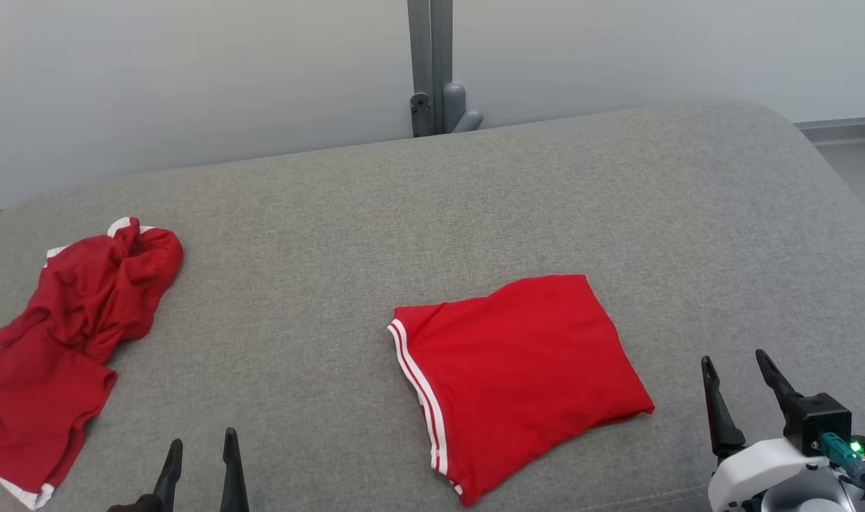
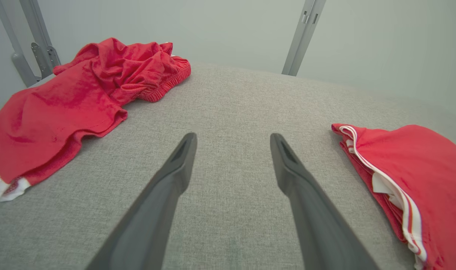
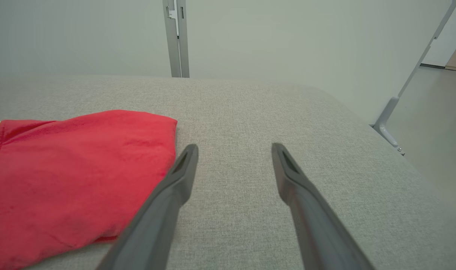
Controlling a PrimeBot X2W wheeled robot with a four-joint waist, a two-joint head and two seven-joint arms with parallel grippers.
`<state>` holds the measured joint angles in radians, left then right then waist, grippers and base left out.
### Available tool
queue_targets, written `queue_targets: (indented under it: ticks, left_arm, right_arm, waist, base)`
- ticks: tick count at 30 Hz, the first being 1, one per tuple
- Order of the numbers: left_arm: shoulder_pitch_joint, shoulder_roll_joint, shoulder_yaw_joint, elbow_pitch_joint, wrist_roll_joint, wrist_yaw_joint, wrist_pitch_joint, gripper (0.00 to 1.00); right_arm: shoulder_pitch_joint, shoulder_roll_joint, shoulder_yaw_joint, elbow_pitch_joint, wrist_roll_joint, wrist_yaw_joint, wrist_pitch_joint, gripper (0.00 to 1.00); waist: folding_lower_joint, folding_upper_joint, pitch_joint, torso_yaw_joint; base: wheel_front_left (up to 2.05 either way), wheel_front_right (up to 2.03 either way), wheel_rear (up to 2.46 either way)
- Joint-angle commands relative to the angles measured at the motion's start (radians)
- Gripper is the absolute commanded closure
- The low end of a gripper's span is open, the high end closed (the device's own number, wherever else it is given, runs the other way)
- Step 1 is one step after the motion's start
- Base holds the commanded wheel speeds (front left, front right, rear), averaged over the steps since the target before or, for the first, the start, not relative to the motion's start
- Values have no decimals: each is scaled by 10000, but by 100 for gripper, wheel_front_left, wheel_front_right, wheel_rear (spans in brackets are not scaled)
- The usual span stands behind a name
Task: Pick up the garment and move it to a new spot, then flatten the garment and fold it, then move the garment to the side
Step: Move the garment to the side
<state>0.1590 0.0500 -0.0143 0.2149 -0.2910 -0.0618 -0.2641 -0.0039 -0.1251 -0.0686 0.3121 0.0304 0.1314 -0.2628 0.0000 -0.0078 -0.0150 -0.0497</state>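
Head view: the folded garment point(image 1: 521, 377), red with white stripes along one edge, lies as a tidy rectangle right of centre on the grey cushion point(image 1: 318, 235). A crumpled garment point(image 1: 70, 334) of the same red is heaped at the far left. The left gripper point(image 1: 202, 437) and right gripper point(image 1: 733, 357) sit low, clear of any cloth.

Left wrist view: the left gripper's jaws stand wide over bare cushion, between the heap and the folded piece, holding nothing.

Right wrist view: the right gripper is spread wide and empty, just beside the folded garment's edge.

Folding looks done. Whether this piece needs shifting further aside I cannot tell. The heap looks not yet flattened or folded.
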Motion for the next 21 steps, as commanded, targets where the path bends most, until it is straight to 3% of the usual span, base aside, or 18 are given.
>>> queue_targets:
  ticks: [1, 21]
  left_arm:
    - [150, 14, -4, -36, 7, 37, 0, 0]
    - [185, 14, -59, -63, 91, -33, 0, 0]
  right_arm:
    - [39, 12, 1, -11, 53, -14, -26, 0]
    - [-235, -32, 227, 300, 236, -14, -27, 0]
  waist:
    - [0, 78, -59, 155]
    - [0, 78, -1, 886]
  base:
    - [0, 0, 0]
    - [0, 0, 0]
